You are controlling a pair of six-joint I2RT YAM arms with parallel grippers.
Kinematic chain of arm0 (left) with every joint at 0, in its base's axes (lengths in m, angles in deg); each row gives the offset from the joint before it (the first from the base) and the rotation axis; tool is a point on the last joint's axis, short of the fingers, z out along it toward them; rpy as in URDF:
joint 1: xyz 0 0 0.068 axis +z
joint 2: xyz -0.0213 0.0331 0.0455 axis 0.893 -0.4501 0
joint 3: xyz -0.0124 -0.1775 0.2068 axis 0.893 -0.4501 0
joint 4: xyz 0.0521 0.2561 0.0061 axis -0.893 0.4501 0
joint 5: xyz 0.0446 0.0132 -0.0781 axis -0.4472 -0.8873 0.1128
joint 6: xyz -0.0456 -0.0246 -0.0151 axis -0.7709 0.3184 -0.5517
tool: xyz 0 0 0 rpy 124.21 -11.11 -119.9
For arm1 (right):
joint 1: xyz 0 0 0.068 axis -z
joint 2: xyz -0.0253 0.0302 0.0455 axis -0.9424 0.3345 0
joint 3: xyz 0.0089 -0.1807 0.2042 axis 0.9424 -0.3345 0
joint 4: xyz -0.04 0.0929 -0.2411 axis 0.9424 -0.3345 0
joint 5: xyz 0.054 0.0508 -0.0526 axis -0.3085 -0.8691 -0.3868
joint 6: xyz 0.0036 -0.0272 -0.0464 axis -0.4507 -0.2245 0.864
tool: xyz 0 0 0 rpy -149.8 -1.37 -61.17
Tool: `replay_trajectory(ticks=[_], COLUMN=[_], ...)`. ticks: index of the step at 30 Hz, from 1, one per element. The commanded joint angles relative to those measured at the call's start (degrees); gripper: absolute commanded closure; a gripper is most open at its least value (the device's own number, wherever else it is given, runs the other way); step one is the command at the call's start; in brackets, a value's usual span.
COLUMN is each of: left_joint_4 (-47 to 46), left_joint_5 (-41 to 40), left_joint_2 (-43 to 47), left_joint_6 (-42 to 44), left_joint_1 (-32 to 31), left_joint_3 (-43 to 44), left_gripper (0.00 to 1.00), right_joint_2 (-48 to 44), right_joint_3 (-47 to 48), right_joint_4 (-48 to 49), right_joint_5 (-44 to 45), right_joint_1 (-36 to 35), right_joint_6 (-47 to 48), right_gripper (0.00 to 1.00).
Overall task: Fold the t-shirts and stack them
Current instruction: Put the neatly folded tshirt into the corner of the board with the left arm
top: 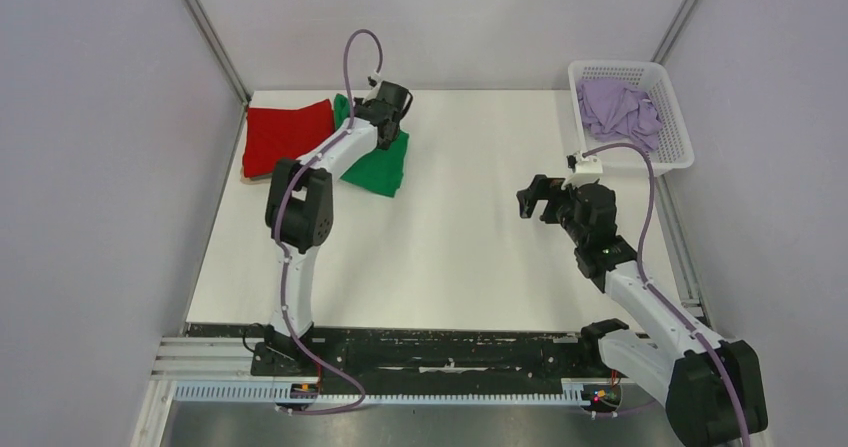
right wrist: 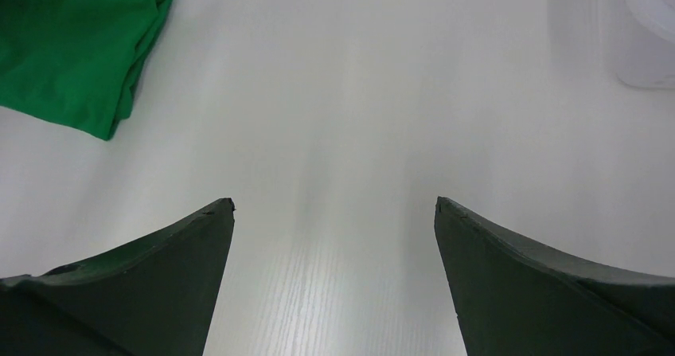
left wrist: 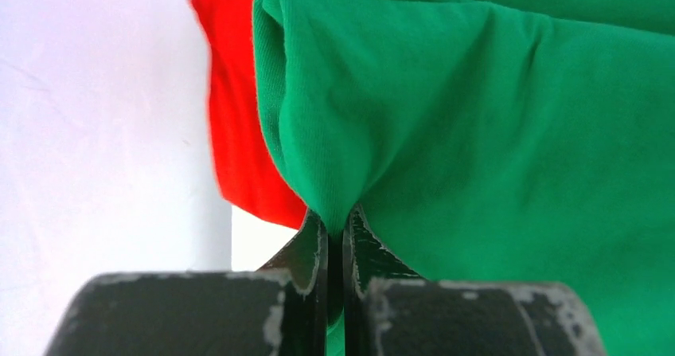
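Note:
A folded red t-shirt (top: 287,135) lies at the table's far left. A folded bright green t-shirt (top: 382,165) lies beside it, overlapping its right edge. My left gripper (top: 372,112) is shut on the green shirt's far edge; in the left wrist view the gripper (left wrist: 335,222) pinches a fold of green fabric (left wrist: 477,125), with the red shirt (left wrist: 239,149) behind. A crumpled pale lilac t-shirt (top: 618,107) lies in the white basket (top: 678,137). My right gripper (top: 536,199) is open and empty over bare table; in the right wrist view it (right wrist: 334,205) faces the green shirt (right wrist: 72,53).
The white lattice basket stands at the table's far right corner, its corner showing in the right wrist view (right wrist: 649,29). Grey walls and metal frame posts (top: 210,32) enclose the table. A black rail (top: 430,352) runs along the near edge.

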Motion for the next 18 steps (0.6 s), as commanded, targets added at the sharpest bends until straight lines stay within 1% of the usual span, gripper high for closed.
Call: replay_trajectory(ticks=[1, 5, 9, 18], left_joint_4=[-9.9, -13.9, -15.4, -8.5], left_joint_5=[-5.6, -5.9, -5.8, -5.1], left_joint_2=[7.4, 9.3, 10.5, 11.2], left_joint_6=[12.4, 18.0, 20.7, 18.1], left_joint_1=[1.2, 1.7, 2.2, 2.1], left_joint_3=[2.4, 2.5, 3.2, 10.6], left_gripper=[0.98, 0.98, 0.98, 0.98], right_joint_2=[1.4, 2.5, 2.8, 3.2], right_joint_3=[1.9, 2.3, 2.3, 2.5], right_joint_4=[0.8, 0.7, 0.8, 0.4], right_joint_5=[-0.5, -0.5, -0.6, -2.2], right_joint_1=[0.2, 0.3, 0.2, 0.2], right_joint_6=[0.7, 0.2, 0.0, 0.2], right_gripper=[0.02, 0.02, 0.02, 0.02])
